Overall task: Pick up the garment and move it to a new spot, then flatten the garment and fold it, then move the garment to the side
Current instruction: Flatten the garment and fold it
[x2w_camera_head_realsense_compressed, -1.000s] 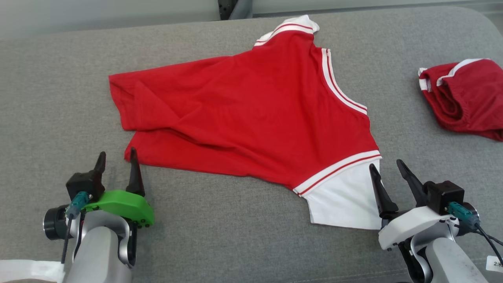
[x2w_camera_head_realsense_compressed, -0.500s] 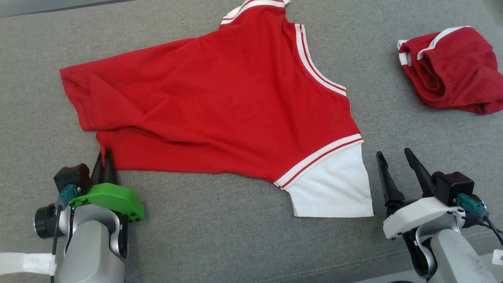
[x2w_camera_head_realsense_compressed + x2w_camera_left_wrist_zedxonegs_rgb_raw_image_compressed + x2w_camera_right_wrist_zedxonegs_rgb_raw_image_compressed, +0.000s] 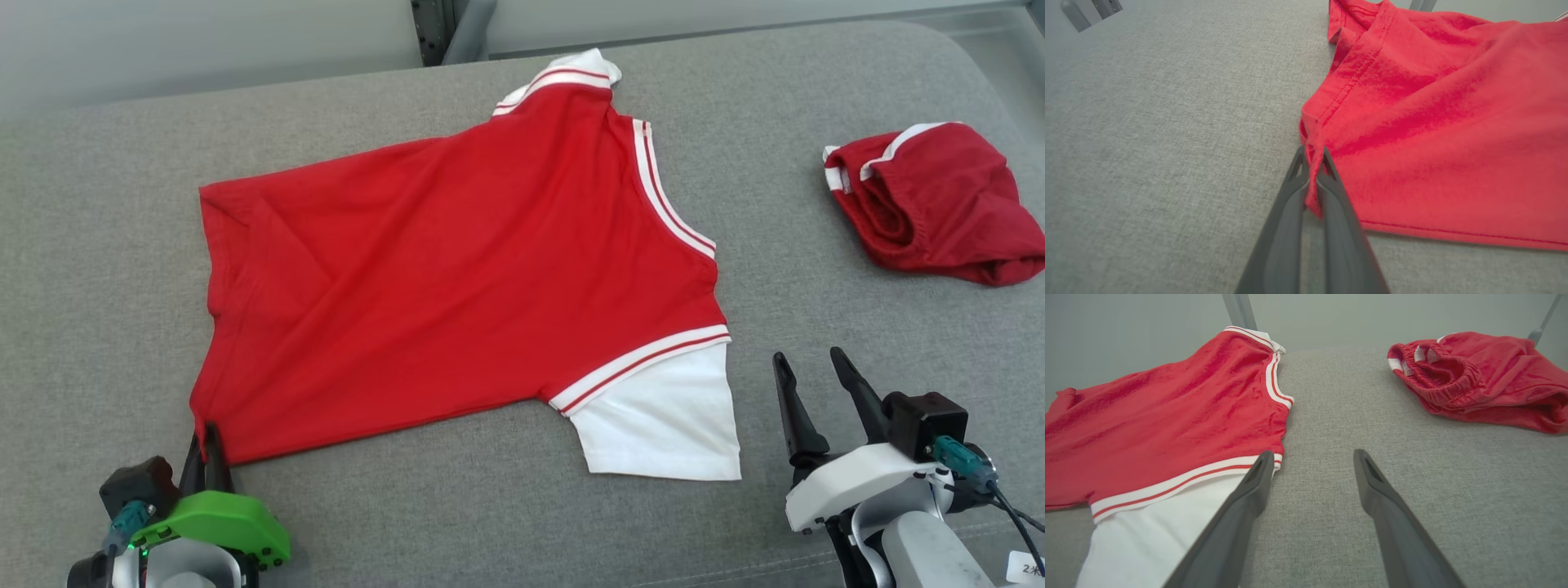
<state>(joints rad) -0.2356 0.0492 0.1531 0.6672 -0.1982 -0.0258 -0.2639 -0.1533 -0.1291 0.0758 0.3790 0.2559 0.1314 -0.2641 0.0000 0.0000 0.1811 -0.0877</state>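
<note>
A red shirt [image 3: 457, 278] with white sleeves and striped trim lies spread on the grey cushioned surface [image 3: 490, 506]. My left gripper [image 3: 206, 441] is shut on its lower left hem corner; the left wrist view shows the red shirt [image 3: 1433, 143] with that corner pinched between the left gripper's [image 3: 1312, 157] fingers. My right gripper [image 3: 804, 367] stands open just right of the white sleeve [image 3: 665, 420], holding nothing. In the right wrist view the right gripper [image 3: 1312, 457] has its left finger beside the sleeve's [image 3: 1151, 539] edge.
A second red garment with white trim [image 3: 931, 208] lies crumpled at the right, seen also as the crumpled garment [image 3: 1474, 379] in the right wrist view. A pale wall and a metal post [image 3: 445, 28] stand behind the surface's far edge.
My left gripper closed on the hem corner and drew it toward me, stretching the shirt's lower left flatter. The head camera also shifted. The right gripper stayed open beside the sleeve.
</note>
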